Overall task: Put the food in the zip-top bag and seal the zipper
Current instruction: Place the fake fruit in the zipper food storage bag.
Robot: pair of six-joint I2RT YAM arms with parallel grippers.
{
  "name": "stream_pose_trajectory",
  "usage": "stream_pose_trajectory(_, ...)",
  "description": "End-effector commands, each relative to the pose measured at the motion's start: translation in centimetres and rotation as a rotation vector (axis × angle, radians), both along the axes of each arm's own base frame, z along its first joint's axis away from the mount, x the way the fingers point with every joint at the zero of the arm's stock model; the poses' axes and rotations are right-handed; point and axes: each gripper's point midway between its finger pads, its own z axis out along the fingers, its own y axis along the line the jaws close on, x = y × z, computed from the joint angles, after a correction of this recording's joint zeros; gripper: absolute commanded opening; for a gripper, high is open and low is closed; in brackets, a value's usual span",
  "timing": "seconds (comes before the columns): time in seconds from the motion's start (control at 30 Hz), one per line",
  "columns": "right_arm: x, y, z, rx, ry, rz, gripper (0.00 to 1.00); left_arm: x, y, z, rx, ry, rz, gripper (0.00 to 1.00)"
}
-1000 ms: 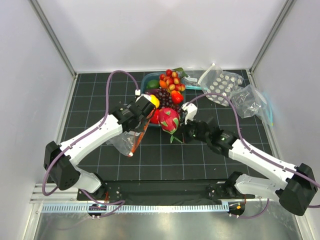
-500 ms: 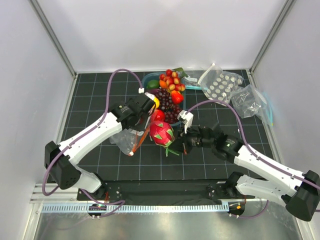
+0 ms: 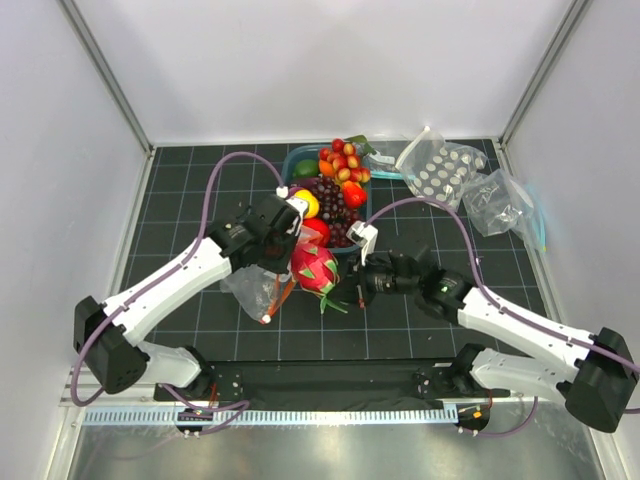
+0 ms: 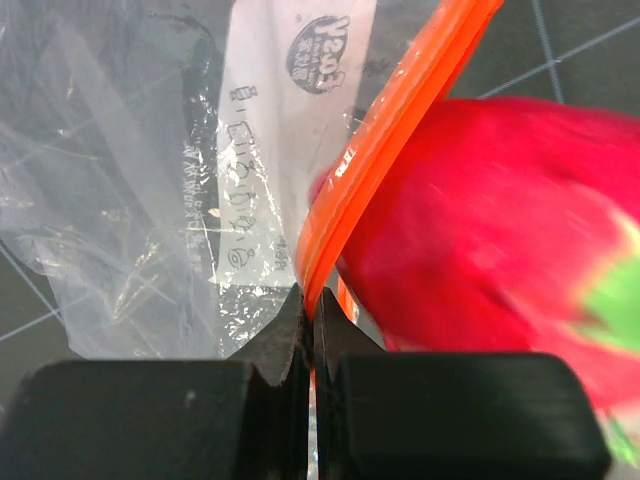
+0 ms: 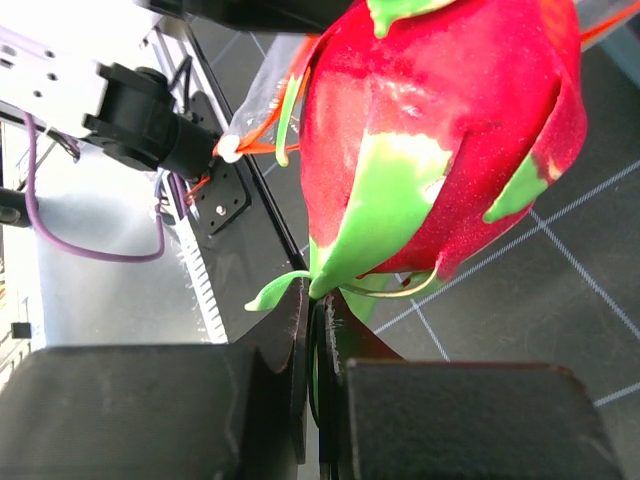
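My left gripper [image 4: 312, 305] is clamped on the orange zipper [image 4: 400, 130] of the zip-top bag [image 3: 248, 287]. My right gripper [image 5: 315, 312] pinches a leaf of the dragon fruit [image 5: 430, 130], which sits at the bag mouth. Risk: the thin leaf slips and the fruit drops outside.

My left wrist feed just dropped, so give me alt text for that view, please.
The left tool, shut, pinches the orange-red zipper of the clear zip-top bag, whose crinkled body and white label spread to the left. A blurred pink-and-green dragon fruit fills the right, just beyond the zipper.
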Motion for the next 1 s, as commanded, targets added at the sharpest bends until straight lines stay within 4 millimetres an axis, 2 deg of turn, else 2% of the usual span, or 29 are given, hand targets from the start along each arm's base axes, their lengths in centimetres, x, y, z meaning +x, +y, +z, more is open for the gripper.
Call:
stream_pose_trajectory(0.0,0.7,1.7,3.1,0.129,-0.07,0.015,0.01,0.1,-0.9,2.2,-0.108,-0.059,-0.035,0.0)
stream_pose_trajectory(0.03,0.8,1.9,2.5,0.118,-0.058,0.015,0.01,0.0,-0.9,2.5,-0.118,-0.069,-0.036,0.0)
stream_pose_trajectory(0.3,0.5,3.5,2.0,0.117,-0.051,0.036,0.01,-1.2,-1.3,4.2,-0.226,-0.104,-0.081,0.0)
stream_pose_trajectory(0.47,-1.2,5.1,3.2,0.128,-0.078,0.108,0.01,-2.5,-2.8,4.4,-0.291,-0.05,-0.163,0.0)
stream_pose_trajectory(0.73,-2.6,6.6,1.8,0.047,-0.103,0.174,0.01,-4.5,-4.5,5.1,-0.381,0.008,-0.288,0.0)
stream_pose_trajectory(0.83,-3.6,6.6,2.9,0.077,-0.149,0.208,0.01,-4.3,-4.2,4.7,-0.359,0.009,-0.273,0.0)
stream_pose_trajectory(0.97,-4.0,5.7,4.2,0.123,-0.206,0.203,0.01,-4.7,-4.5,4.6,-0.37,0.04,-0.291,0.0)
